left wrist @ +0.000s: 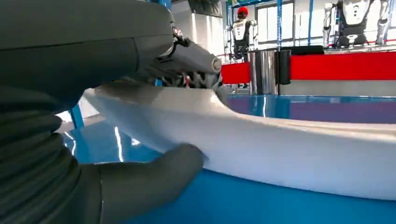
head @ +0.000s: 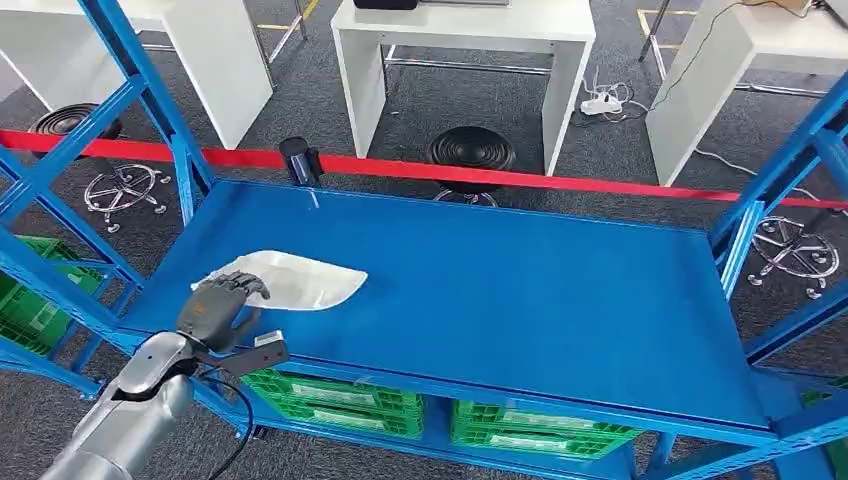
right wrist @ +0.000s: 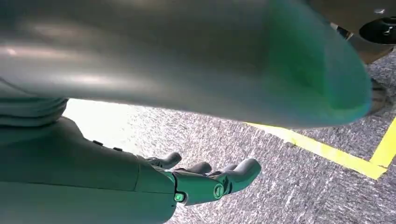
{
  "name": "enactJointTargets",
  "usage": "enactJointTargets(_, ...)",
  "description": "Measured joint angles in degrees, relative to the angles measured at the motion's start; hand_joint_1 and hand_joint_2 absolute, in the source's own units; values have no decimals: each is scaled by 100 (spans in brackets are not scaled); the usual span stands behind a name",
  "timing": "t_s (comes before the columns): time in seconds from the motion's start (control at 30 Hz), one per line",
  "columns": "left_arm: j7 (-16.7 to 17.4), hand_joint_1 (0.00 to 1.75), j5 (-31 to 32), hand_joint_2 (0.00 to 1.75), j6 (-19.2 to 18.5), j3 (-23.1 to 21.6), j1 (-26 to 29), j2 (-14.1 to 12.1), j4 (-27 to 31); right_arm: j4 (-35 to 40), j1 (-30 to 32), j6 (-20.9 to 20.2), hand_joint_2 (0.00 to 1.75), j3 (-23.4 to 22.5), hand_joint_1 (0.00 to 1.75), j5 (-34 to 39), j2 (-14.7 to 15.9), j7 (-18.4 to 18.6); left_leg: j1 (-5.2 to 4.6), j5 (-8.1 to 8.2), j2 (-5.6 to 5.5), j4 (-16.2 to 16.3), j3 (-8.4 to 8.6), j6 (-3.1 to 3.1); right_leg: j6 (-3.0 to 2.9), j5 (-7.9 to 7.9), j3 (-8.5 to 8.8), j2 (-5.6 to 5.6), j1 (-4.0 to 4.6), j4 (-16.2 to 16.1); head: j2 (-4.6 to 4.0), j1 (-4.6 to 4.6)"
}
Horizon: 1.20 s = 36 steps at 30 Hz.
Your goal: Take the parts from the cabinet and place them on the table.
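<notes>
A white, curved part lies on the left side of the blue cabinet shelf (head: pixel 540 300). My left hand (head: pixel 222 300) is at the part's near left end. In the left wrist view its fingers (left wrist: pixel 187 56) lie over the top of the part (left wrist: pixel 289 149) and its thumb (left wrist: pixel 154 177) presses against the part's lower edge, so the hand grips it. The part still touches the shelf. My right hand (right wrist: pixel 210 179) hangs over the grey carpet, fingers stretched out and apart, holding nothing.
Green crates (head: pixel 335 395) (head: pixel 530 428) sit on the level below the shelf. Blue uprights (head: pixel 150 95) (head: pixel 790 165) frame both ends. A red barrier tape (head: pixel 560 178) with a black post (head: pixel 298 158) runs behind the shelf. White tables (head: pixel 460 40) and black stools (head: pixel 470 150) stand beyond.
</notes>
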<state>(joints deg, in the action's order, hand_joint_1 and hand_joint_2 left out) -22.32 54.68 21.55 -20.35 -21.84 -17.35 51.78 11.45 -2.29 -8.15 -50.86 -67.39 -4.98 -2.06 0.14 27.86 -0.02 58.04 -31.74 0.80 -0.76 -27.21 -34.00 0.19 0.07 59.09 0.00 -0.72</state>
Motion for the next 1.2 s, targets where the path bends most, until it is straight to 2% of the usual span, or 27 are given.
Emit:
enactJointTargets(0.47, -89, 175, -67, 175, 109, 46, 36, -114, 48, 0, -2, 9, 0, 0, 0, -74, 0, -87, 0, 1, -1, 0, 13, 0, 0, -1, 14, -1, 0, 0, 0, 0)
enactJointTargets(0.6, -370, 175, -361, 175, 219, 92, 72, -103, 160, 0, -2, 9, 0, 0, 0, -90, 0, -85, 0, 0, 0, 0, 15, 0, 0, 0, 14, -1, 0, 0, 0, 0)
enactJointTargets(0.7, -824, 175, -1072, 175, 122, 221, 240, -15, 600, 0, 0, 13, 0, -2, 0, -96, 0, -87, 0, 1, 0, 0, 14, 0, 0, 0, 14, -1, 0, -1, 0, 0)
enactJointTargets(0.87, -1294, 175, -2110, 175, -455, 299, 647, 204, 1774, 0, 4, 33, 0, -11, 0, -109, 0, -109, 0, 9, 0, 0, 14, -3, 1, -2, 16, 0, -1, -9, 0, 0)
enactJointTargets(1.03, -1692, 175, -3153, 175, -1148, 249, 1057, 540, 2997, 0, -1, 68, 0, -20, 0, -138, 0, -157, 0, 16, 0, 0, 13, -10, 7, -6, 18, 0, -2, -15, 0, 0)
enactJointTargets(1.13, -1759, 175, -4327, 175, -1745, 116, 1220, 717, 3649, 0, -4, 90, 0, -22, 0, -155, 0, -157, 0, 16, 0, 0, 13, -10, 8, -6, 20, 0, -2, -15, 0, 0)
enactJointTargets(1.2, -1768, 175, -5134, 175, -2323, 22, 1315, 842, 4047, 0, -5, 90, 0, -22, 0, -181, 0, -151, 0, 18, 0, 0, 13, -13, 8, -6, 21, -1, -2, -16, 0, 0)
